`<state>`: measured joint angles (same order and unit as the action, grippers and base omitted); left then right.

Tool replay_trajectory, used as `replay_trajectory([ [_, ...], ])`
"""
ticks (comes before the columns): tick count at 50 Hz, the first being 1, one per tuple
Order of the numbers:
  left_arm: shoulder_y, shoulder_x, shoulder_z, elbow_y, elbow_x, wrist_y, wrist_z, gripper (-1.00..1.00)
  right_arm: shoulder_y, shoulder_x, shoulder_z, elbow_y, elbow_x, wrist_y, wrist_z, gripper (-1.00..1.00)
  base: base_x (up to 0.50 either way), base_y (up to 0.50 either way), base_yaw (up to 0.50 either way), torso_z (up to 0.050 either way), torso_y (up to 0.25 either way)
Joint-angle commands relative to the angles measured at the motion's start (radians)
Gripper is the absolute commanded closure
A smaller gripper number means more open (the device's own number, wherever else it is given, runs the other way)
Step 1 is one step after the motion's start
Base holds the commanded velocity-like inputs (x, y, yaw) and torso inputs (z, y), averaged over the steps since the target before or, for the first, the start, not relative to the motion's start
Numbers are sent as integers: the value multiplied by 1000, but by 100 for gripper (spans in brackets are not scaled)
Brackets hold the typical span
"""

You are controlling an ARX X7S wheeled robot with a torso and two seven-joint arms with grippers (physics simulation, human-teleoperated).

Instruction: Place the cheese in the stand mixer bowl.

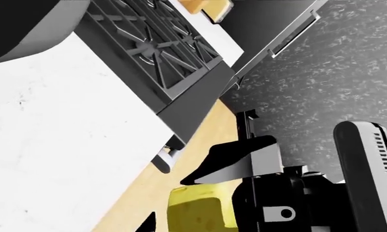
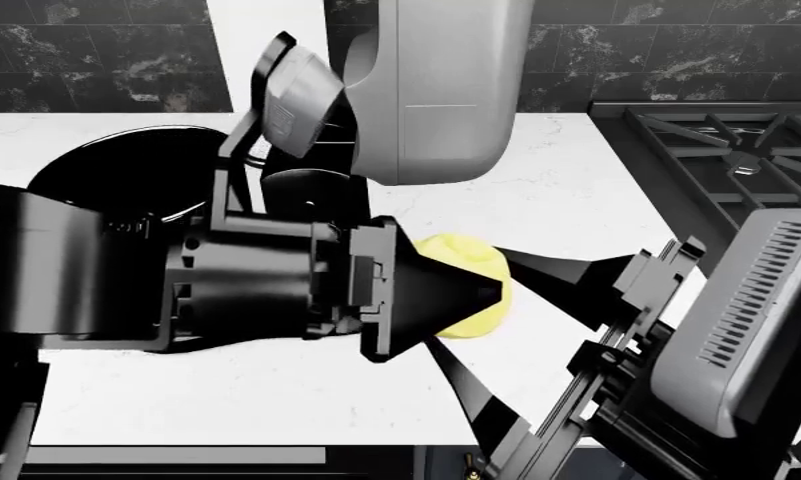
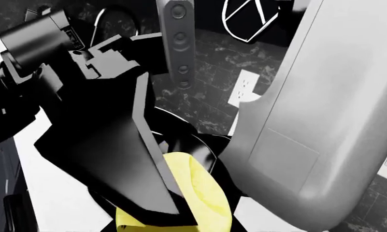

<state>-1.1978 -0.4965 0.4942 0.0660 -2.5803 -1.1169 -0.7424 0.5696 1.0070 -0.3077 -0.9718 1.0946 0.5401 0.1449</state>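
The pale-yellow cheese hangs just above the white counter, in front of the mixer. My left gripper reaches in from the left, and its black fingers lie flush against the cheese. My right gripper reaches in from the right, with one fingertip at each side of the cheese. Both look shut on it. The glossy black stand mixer bowl sits at the back left, partly hidden behind my left arm.
The mixer's grey head hangs over the counter just behind the cheese. A stove with black grates stands to the right. The white counter ends at a front edge below my arms. A dark tiled wall runs along the back.
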Motion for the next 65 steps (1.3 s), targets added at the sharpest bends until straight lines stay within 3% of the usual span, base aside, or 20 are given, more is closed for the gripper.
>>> replay_trajectory([
  [1,6,11,8,-42,86,-29,10,100,5,7,14,-13,-7,-11,-1,100,0,0,0,0,0],
  [21,15,-9,-4,-5,112,1,-1,100,10,9,21,8,28,-30,12,100,0,0,0,0,0],
  [22,18,-15,-18,5,115,16,-5,100,15,9,17,12,32,-23,13,-100,0,0,0,0,0],
  [36,22,-74,-91,104,107,107,-54,100,-13,24,5,27,-8,-23,-3,-100,0,0,0,0,0],
  [50,24,-151,-100,261,-8,170,-139,100,-62,48,14,61,-43,-48,-18,-100,0,0,0,0,0],
  [58,15,-253,-146,361,-82,232,-202,100,-68,46,24,94,-36,-60,-14,-100,0,0,0,0,0],
  [65,11,-421,-263,409,-135,339,-278,100,-68,55,40,93,-13,-63,6,-100,0,0,0,0,0],
])
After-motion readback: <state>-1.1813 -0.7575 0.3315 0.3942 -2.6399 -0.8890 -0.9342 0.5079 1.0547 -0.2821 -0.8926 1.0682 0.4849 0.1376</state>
